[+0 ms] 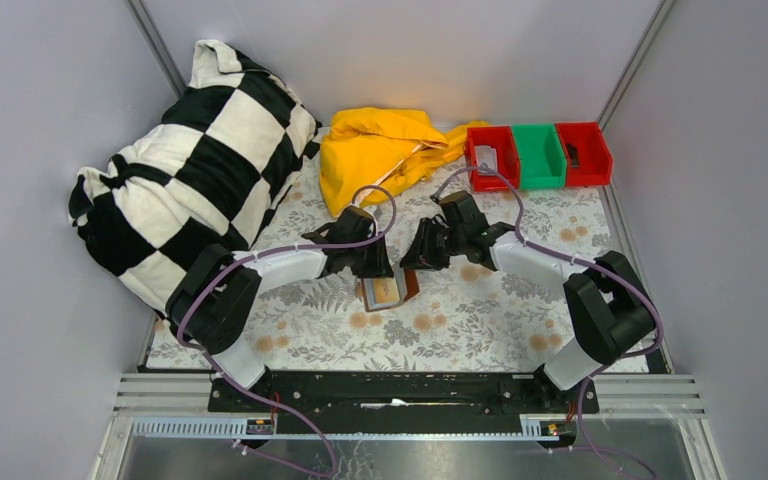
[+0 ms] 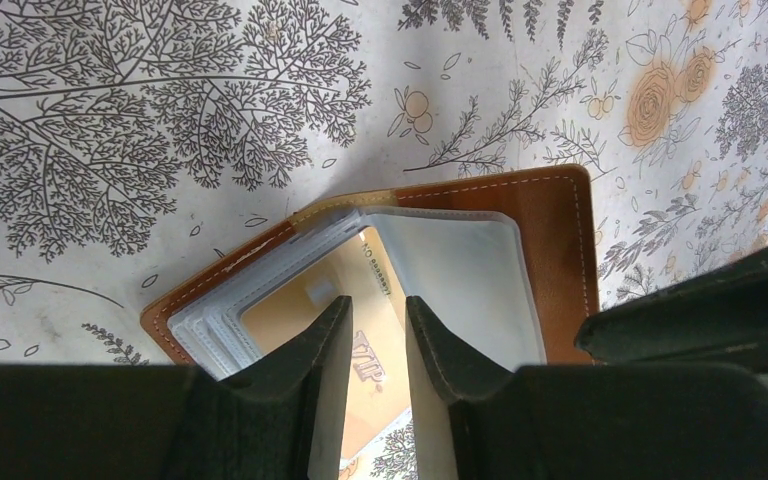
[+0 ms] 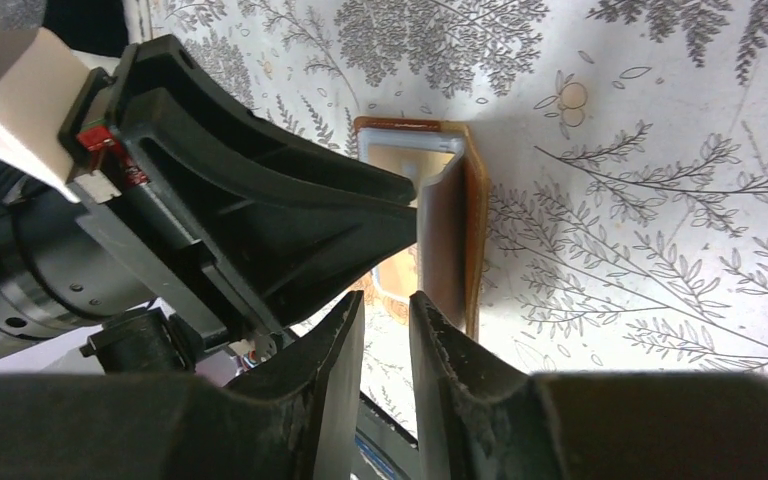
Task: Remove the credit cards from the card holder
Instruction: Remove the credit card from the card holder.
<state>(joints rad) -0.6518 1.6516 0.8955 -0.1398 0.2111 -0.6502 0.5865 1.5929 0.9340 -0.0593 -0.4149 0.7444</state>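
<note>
Okay, wallet (image 2: 550,240) lies open mid worktop (image 1: 520,330), tan card (image 2: 295,305) in its pocket. Left gripper (image 2: 377,305) and right gripper (image 3: 385,300) sit nearly closed; I can't tell any grip. Card looks stiff, slick: pinch its exposed edge.

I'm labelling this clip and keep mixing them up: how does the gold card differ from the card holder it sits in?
The card holder is brown with pale stitching and grey pockets; the gold card is tan-gold with print. The card holder is larger; the gold card fits inside it. The card holder lies open, one half tilted up; the gold card lies in the other half. Both are rectangular.
</note>
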